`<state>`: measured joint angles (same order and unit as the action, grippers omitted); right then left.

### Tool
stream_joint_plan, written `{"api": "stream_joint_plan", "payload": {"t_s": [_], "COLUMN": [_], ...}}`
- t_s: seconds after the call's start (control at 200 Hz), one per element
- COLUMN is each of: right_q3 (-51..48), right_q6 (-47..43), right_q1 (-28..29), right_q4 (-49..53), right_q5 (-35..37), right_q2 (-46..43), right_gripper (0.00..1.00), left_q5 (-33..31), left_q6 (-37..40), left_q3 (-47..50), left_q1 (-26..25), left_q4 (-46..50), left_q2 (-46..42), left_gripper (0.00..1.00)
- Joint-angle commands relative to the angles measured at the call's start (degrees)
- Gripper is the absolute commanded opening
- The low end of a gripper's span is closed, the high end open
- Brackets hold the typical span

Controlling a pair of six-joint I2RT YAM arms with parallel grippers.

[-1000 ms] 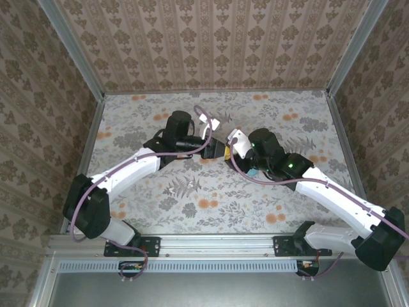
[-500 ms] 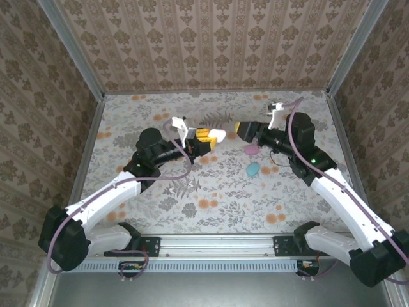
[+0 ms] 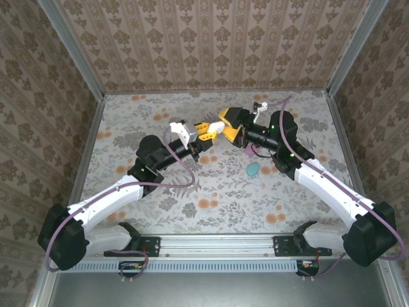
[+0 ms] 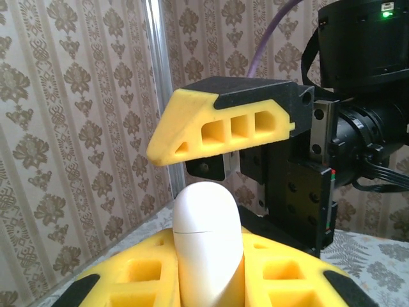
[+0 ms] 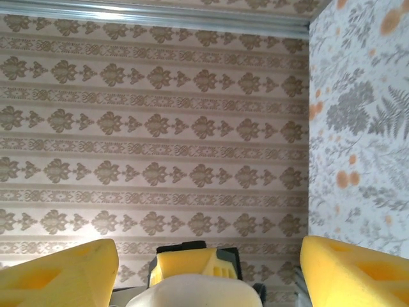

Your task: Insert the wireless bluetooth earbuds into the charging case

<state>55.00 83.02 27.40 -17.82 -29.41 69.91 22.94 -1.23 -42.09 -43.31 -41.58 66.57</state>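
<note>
Left gripper (image 3: 203, 132) clenched on white case (image 4: 206, 236), held in the air. Right gripper (image 3: 225, 123) spread wide, fingers flanking the case's top, not touching. Pink case (image 3: 248, 151) and teal case (image 3: 254, 169) lie below it, right-arm side. Earbuds too small to spot. Step looks like lid opening. Next, right pinches the cap squarely while left holds firm.

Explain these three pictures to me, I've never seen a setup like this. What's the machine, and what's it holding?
Two robot arms are bolted to a flower-patterned table. The wide picture looks down from above; the other two come from a camera on each wrist. The left arm has its jaws shut on a white egg-shaped case. The right arm holds its yellow jaws open to either side of that case's tip, apparently not gripping it. On the table lie a teal case and a pink object, partly hidden under the right arm.
</note>
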Motion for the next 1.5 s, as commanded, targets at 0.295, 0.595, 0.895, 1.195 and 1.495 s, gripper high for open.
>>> {"api": "stream_joint_plan", "payload": {"t_s": [0.295,0.595,0.895,1.195,1.495], "right_q3": [-0.41,0.09,0.11,-0.14,0.02], "right_q6": [10.18,8.32,6.36,6.12,4.87], "right_q1": [2.81,3.01,3.02,3.01,3.01], "right_q4": [-11.18,-8.98,-6.92,-5.99,-3.40], "right_q5": [-1.81,-0.75,0.09,0.84,1.28], "right_q2": [3.32,2.12,1.12,0.74,0.75], "right_gripper": [0.69,0.53,0.47,0.48,0.49], "left_q5": [-3.95,-4.66,-4.96,-4.83,-4.49], "left_q6": [0.75,1.23,1.12,0.75,0.57], "left_q3": [0.51,-0.16,-1.61,-1.65,-1.92], "left_q1": [-1.19,-1.40,-1.49,-1.51,-1.58], "left_q4": [-4.21,-1.02,2.95,3.26,2.99], "left_q2": [0.92,1.11,1.64,1.48,1.66], "left_gripper": [0.23,0.25,0.31,0.33,0.31]}}
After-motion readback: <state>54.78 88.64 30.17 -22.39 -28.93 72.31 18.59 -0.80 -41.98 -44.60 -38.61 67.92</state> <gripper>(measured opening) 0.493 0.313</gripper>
